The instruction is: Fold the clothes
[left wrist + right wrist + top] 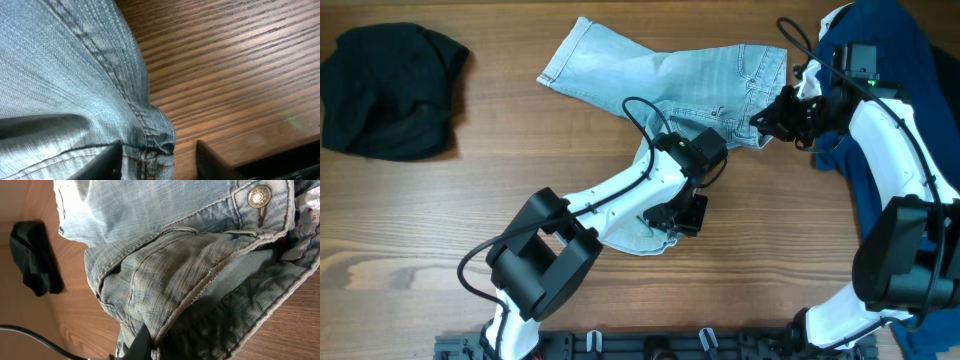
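Denim shorts (75,75) between left gripper (160,162) jaws

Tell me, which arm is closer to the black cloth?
Left. The left end effector is mid-table at a hem of the shorts, bare wood between it and the black cloth; the right end effector holds their waistband, farther away.

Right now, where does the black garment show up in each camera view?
Overhead: black garment in the upper left corner.
Left wrist: not in it.
Right wrist: at the left edge, middle height.
Shared landmark: the pale denim shorts, in all three views.
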`<state>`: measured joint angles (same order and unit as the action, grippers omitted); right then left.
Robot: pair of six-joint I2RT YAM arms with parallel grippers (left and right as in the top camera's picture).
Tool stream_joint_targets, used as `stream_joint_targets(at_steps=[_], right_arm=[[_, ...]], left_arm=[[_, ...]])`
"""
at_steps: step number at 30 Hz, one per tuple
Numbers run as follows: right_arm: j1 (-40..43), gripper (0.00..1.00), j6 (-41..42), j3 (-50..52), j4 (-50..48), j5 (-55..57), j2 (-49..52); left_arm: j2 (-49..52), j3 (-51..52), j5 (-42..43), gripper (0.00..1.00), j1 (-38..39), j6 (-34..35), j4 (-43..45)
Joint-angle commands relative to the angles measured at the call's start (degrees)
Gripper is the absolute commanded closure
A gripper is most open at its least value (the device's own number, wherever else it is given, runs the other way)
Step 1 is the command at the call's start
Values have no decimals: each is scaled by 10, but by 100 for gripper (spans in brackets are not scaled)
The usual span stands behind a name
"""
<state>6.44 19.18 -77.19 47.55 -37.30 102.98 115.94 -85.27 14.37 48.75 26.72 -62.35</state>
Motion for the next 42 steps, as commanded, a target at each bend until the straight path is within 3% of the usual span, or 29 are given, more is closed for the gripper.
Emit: stream_joint_targets(at_steps=[1, 5, 7, 10, 14, 16, 17, 18, 23, 31, 37, 42], right_arm=[[0, 96, -12, -11, 1, -14, 7], [0, 96, -12, -11, 1, -14, 7], [0, 96, -12, -11, 0, -14, 7], [0, 96, -12, -11, 0, -14, 7], [0, 95, -14, -11, -2, -14, 7], [0, 95, -14, -11, -2, -14, 7], [0, 96, -16, -11, -2, -14, 7], [0, 96, -16, -11, -2, -14, 7], [0, 96, -17, -11, -2, -14, 7], [0, 96, -23, -11, -2, -14, 7], [0, 96, -23, -11, 2, -14, 7], [1, 96, -21, -11, 6, -11, 6]], left_arm=[[1, 1, -10, 62, -2, -16, -9], [1, 1, -10, 60, -2, -22, -24], [1, 1, -10, 53, -2, -24, -31], [1, 1, -10, 68, -2, -24, -42], [1, 2, -10, 71, -2, -25, -49], [1, 2, -10, 82, -2, -25, -49], [1, 2, -10, 93, -2, -25, -49], [1, 2, -10, 96, -2, -25, -47], [-3, 2, -11, 96, -1, -15, -5], [-163, 1, -229, 96, -2, 12, 110], [-268, 1, -379, 96, -14, 11, 93], [-269, 1, -423, 96, -106, 5, 74]])
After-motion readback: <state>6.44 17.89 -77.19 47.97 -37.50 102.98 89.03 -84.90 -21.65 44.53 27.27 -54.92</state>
